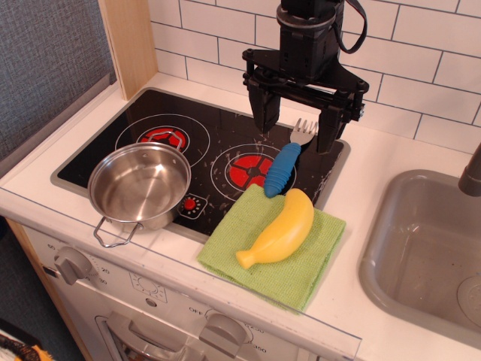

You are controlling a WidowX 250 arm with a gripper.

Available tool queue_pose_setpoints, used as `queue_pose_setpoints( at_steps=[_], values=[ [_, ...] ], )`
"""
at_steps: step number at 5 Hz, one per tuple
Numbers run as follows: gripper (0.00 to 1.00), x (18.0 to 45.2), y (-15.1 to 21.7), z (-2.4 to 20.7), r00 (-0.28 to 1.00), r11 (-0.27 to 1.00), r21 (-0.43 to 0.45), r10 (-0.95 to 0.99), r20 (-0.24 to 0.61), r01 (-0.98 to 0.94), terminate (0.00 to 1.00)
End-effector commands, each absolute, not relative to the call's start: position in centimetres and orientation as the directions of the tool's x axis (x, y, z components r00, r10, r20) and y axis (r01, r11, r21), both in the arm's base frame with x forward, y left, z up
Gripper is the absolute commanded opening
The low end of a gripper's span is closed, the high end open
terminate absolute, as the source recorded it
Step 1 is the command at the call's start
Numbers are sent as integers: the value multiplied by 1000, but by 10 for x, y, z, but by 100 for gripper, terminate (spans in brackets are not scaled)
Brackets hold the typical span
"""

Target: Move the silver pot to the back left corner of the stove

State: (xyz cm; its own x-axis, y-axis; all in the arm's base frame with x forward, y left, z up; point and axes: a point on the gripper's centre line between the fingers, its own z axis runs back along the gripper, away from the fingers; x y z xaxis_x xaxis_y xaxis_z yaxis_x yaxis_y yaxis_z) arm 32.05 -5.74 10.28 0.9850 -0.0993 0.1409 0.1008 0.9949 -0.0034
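The silver pot (140,184) stands upright and empty on the front left part of the black stove (218,135), its wire handle reaching past the stove's front edge. The back left burner (164,137) lies bare just behind it. My gripper (296,134) hangs open above the stove's back right, over the silver head of a blue-handled fork (284,167). It holds nothing and is well to the right of the pot.
A green cloth (301,256) lies over the stove's front right corner with a yellow banana (279,228) on it. A grey sink (428,256) is at the right. A white tiled wall stands behind and a wooden panel (129,37) at the back left.
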Motion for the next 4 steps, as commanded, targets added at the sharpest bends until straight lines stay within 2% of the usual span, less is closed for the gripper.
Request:
queue_pose_setpoints(
  at_steps=[1,3,4],
  values=[
    [100,320,-57,103,985,995,-3,-99,141,101,0],
    [100,290,-19,97,993,1000,26,2,120,-6,0],
    [100,277,-2,96,993,997,68,33,117,-41,0]
  ],
)
